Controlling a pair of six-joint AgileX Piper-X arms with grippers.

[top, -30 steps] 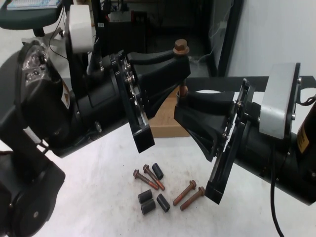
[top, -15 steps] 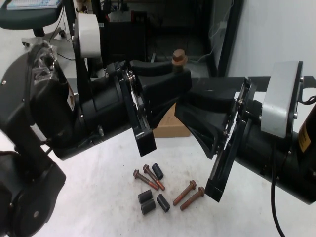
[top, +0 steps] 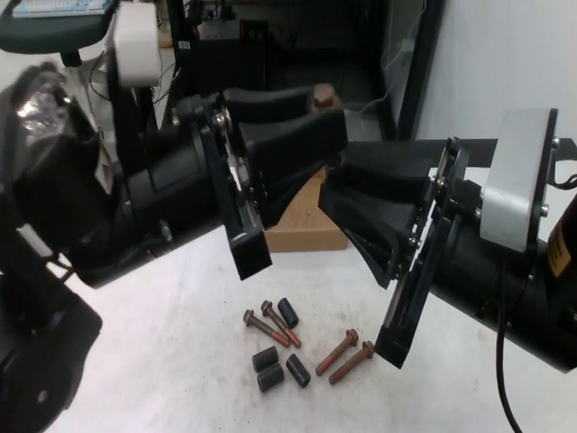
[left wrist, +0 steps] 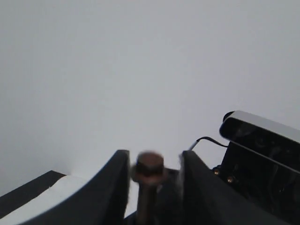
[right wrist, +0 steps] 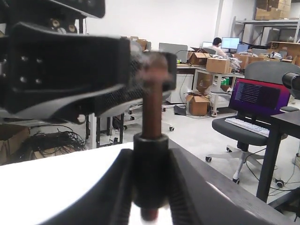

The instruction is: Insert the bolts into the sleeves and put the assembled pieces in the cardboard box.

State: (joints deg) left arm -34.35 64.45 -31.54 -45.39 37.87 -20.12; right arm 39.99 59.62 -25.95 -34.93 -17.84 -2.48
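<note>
Nearest, four rusty brown steel bolts (top: pixel 335 354) and four short black cylindrical sleeves (top: pixel 265 360) lie loose on the white desk (top: pixel 180 298). Above them, the left jaws stand open around a fifth bolt (left wrist: pixel 150 168), its shank passing through a black sleeve (right wrist: pixel 150 164) gripped by the right jaws. The brown cardboard box (top: pixel 306 236) sits beyond.

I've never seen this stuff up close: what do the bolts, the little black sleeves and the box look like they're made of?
The bolts look like metal with a dull reddish-brown finish, perhaps coated or tarnished steel. The sleeves are matte black cylinders, likely rubber or plastic; the look leaves that open. The cardboard box is plain brown cardboard, unprinted and matte.
</note>
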